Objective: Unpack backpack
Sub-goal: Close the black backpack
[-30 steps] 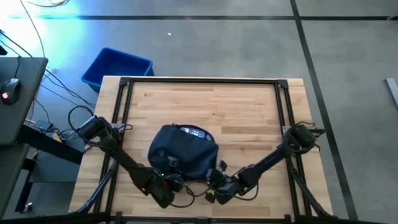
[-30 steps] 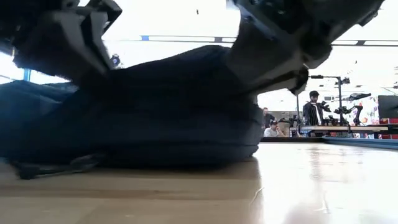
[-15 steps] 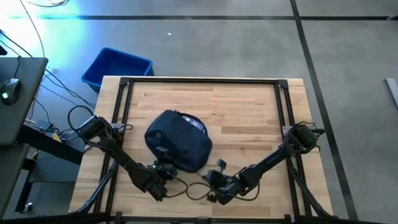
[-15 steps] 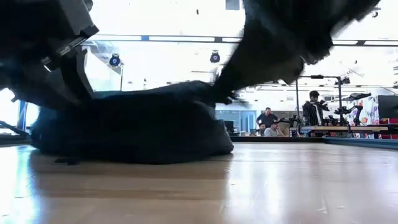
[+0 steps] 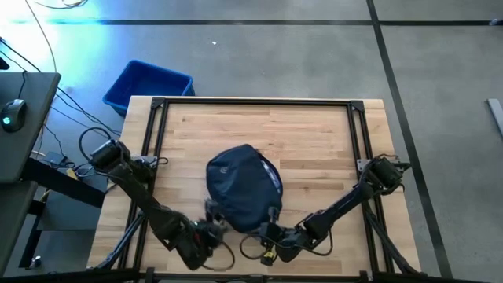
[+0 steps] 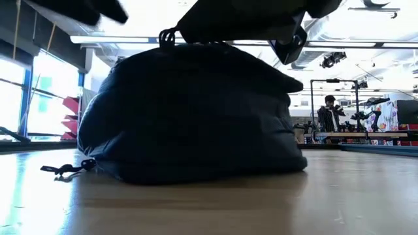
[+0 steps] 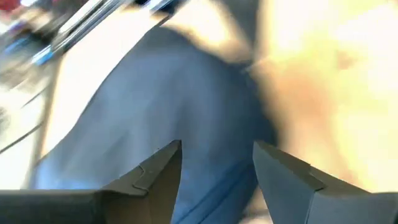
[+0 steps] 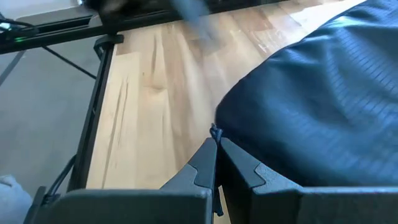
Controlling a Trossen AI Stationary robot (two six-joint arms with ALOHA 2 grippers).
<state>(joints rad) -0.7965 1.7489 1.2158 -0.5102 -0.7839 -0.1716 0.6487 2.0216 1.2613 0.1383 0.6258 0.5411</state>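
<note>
- Pale wooden counter (image 5: pixel 306 134) with a black frame stands on a grey floor; a blue bin (image 5: pixel 147 85) sits on the floor beyond its far left corner.
- Dark navy backpack (image 5: pixel 244 187) lies near the counter's middle, toward the near edge.
- Left hand (image 5: pixel 211 233) sits just beside the backpack's near-left edge, fingers (image 7: pixel 155 174) spread apart, gripping nothing.
- Right hand (image 5: pixel 269 236) is at the backpack's near edge, fingers pressed together on a thin zipper pull (image 8: pixel 215 134).
</note>
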